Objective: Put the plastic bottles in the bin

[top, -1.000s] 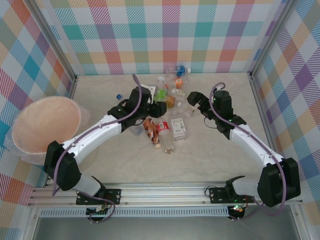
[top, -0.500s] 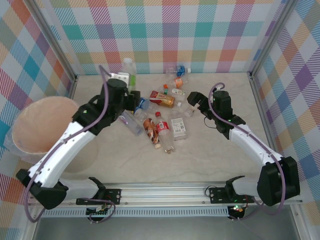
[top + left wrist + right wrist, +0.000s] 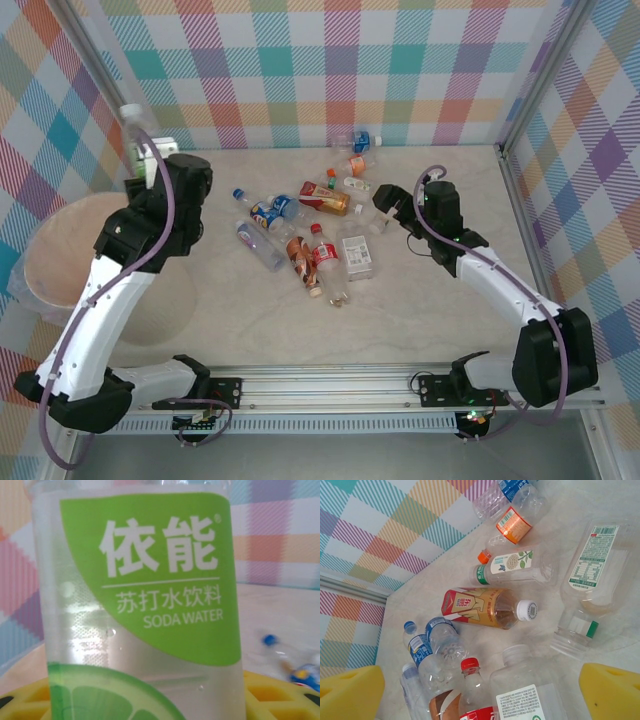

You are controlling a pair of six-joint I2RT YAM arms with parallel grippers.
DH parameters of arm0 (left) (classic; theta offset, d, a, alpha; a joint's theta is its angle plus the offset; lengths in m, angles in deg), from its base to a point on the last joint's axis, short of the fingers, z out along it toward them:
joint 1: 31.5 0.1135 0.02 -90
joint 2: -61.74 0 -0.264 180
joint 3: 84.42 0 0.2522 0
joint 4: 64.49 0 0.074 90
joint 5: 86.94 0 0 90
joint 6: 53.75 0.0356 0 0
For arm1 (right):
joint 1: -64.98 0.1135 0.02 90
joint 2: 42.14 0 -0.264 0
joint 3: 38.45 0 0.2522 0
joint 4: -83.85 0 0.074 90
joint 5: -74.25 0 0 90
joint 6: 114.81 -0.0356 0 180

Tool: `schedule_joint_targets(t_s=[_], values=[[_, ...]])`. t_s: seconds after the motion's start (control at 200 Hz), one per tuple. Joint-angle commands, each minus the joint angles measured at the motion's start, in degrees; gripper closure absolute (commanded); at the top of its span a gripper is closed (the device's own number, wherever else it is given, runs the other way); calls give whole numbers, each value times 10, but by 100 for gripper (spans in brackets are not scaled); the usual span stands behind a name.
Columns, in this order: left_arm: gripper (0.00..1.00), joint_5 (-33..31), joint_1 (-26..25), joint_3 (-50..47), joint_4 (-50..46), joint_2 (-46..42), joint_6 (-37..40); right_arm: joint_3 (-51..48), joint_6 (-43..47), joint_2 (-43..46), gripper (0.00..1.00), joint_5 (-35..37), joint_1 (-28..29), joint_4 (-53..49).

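Green-labelled bottle [image 3: 140, 605], clear-bodied with a white cap, is held by its lower body in the left gripper [image 3: 143, 152], whose yellow pads [image 3: 280, 695] close narrowly on it. Seen from above, it rides high at ten o'clock of the table [image 3: 400, 320], just beside the corner post [image 3: 105, 85]. At nine o'clock, against the table's left edge, stands the bin [image 3: 65, 262], partly hidden under the left arm. Whether the bottle hangs over the bin's mouth or beyond its far rim cannot be told from above; it probably lies just beyond. From centre toward twelve o'clock the loose bottles [image 3: 310, 235] lie in a heap, well apart from the bin. At three o'clock of that heap hovers the right gripper [image 3: 385, 203], jaws wide, holding nothing.

Hazards: a release made short of the mouth would drop the bottle onto the rim or the table, since the thin rim gives little margin. A swing toward ten o'clock could strike the post. Smooth plastic may slip in a low grip.

Room: the bin's mouth is far wider than the bottle, and bare table lies open at six o'clock of the heap.
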Motion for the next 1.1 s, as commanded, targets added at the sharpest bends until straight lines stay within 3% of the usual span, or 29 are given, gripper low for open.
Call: schedule_joint_targets(t_s=[0.0, 0.2, 0.435, 0.54, 0.63, 0.79, 1.095], values=[[46, 9, 84, -3, -40, -21, -23, 18, 3, -13, 0, -17, -2, 16], [46, 84, 214, -34, -48, -68, -55, 30, -6, -34, 0, -43, -1, 11], [46, 342, 395, -139, -45, -80, -92, 53, 1, -49, 0, -62, -1, -2], [45, 421, 443, -164, -37, -90, -107, 61, 8, -50, 0, -68, -1, -13], [44, 456, 457, -182, -35, -99, -127, 61, 8, -49, 0, -67, -1, -15], [37, 440, 462, -230, -38, -102, -160, 58, 8, -51, 0, -71, -1, -16], [34, 474, 486, -248, -21, -79, -167, 51, 18, -33, 0, -59, 0, -39]])
